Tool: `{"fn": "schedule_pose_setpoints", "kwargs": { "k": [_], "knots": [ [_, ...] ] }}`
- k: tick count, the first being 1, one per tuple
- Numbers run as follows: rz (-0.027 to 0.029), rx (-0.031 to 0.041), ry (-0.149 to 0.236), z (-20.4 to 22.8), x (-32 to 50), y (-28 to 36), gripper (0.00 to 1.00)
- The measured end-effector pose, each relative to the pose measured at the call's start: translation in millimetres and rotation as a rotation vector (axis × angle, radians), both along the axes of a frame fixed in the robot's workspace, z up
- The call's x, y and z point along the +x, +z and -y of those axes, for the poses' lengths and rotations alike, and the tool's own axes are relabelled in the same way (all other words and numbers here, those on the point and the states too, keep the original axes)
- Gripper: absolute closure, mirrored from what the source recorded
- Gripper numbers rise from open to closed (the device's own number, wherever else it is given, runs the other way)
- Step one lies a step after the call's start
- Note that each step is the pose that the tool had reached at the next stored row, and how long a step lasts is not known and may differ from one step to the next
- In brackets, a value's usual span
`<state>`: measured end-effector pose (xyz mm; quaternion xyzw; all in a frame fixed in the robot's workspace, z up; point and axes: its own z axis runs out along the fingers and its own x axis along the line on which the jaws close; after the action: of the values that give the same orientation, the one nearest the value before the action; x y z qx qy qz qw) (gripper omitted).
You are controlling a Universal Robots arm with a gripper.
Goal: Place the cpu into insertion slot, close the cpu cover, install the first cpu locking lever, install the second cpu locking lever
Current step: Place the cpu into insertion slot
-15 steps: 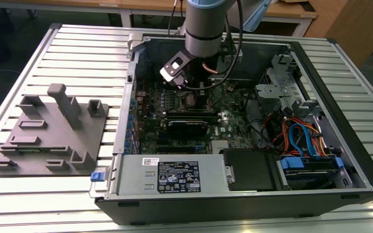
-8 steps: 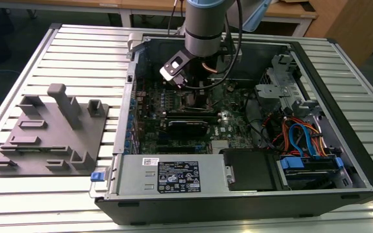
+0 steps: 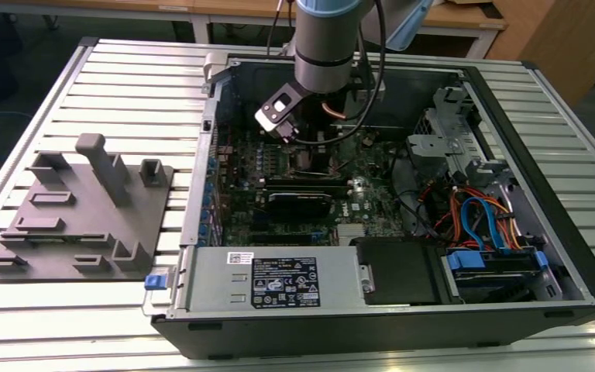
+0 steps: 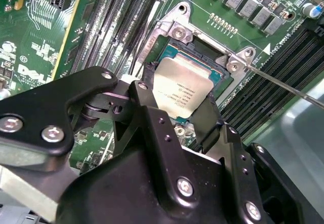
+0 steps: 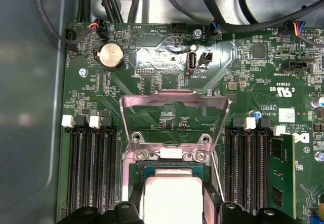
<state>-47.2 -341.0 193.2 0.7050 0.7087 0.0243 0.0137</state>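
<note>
Placing is the step in hand: the gripper (image 4: 178, 101) pinches two opposite edges of the chip (image 4: 183, 84), held in or just over the socket (image 4: 197, 49), I cannot tell which. The cover (image 5: 172, 101) stands flipped open beside it. As I judge it, the next move calls for the chip lying flat and square in the socket.
</note>
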Motion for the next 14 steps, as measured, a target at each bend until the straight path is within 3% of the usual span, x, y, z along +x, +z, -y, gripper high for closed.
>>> {"fn": "schedule_pose_setpoints", "kwargs": {
  "k": [14],
  "knots": [
    [-0.0001, 0.0002, 0.000, -0.1, 0.0, -1.6, 0.46]
  ]
}}
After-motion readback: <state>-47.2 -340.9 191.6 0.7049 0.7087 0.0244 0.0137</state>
